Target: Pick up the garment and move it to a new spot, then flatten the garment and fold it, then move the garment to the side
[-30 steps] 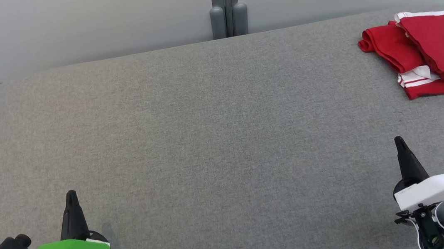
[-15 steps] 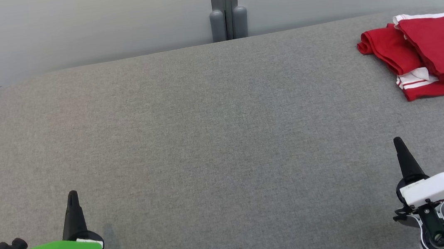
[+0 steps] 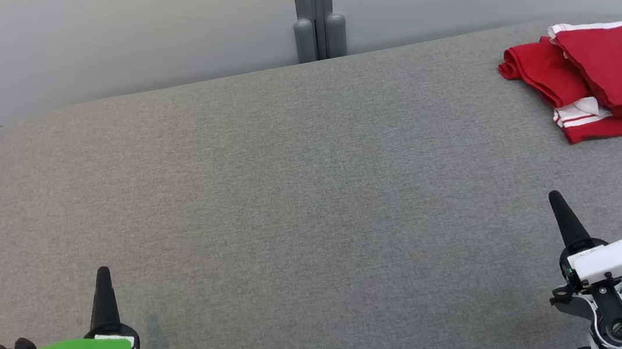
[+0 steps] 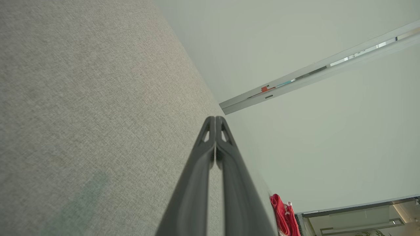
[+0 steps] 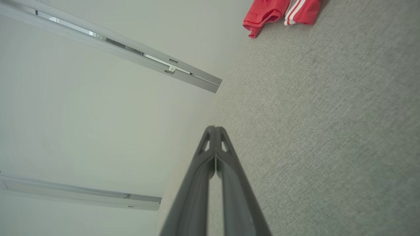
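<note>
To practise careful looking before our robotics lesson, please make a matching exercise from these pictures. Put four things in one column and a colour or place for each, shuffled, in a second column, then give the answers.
Things
1. garment
2. left gripper
3. right gripper
4. table

Descriptions
a. grey, cloth-covered, spreads across the whole head view
b. green cover behind it, lower left of the head view
c. red with white stripes, lying at the far right
d. white cover behind it, lower right of the head view

Pairs: 1-c, 2-b, 3-d, 4-a
</note>
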Motion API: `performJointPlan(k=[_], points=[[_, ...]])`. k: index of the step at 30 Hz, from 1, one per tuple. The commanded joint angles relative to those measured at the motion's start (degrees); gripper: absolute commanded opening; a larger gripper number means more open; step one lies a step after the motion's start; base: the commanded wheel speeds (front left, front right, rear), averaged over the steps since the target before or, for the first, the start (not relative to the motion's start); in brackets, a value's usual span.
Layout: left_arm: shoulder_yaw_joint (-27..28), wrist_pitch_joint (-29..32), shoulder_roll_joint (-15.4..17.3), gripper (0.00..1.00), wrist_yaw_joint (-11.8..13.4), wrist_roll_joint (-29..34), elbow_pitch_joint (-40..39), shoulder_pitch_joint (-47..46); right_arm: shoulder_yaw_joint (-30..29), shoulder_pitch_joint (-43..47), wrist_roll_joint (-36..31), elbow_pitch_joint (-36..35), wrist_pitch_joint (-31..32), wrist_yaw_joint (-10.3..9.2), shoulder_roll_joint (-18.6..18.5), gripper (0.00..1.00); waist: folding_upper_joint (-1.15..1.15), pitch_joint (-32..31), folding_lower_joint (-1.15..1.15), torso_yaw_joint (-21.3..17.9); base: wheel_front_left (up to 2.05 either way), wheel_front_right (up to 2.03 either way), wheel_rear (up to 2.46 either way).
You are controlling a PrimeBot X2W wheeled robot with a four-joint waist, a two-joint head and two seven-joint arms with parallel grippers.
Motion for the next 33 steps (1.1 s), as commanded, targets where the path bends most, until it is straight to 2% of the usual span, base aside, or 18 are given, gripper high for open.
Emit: performJointPlan(k=[1,33], points=[[0.28,0.45,0.46,0.00,-0.43,-1.66,-0.27,-1.51,-0.31,-0.95,1.55,-0.20,0.42,-0.03,-0.04,0.00,0.00,-0.06,0.00,-0.01,0.00,0.00,0.00],[1.22,4.57,0.55,0.00,-1.91,-18.27,0.39,-1.92,-1.53,-1.58,17.60,0.21,4.69,-0.02,0.82,0.00,0.00,-1.41,0.00,-0.22,0.00,0.00,0.00]])
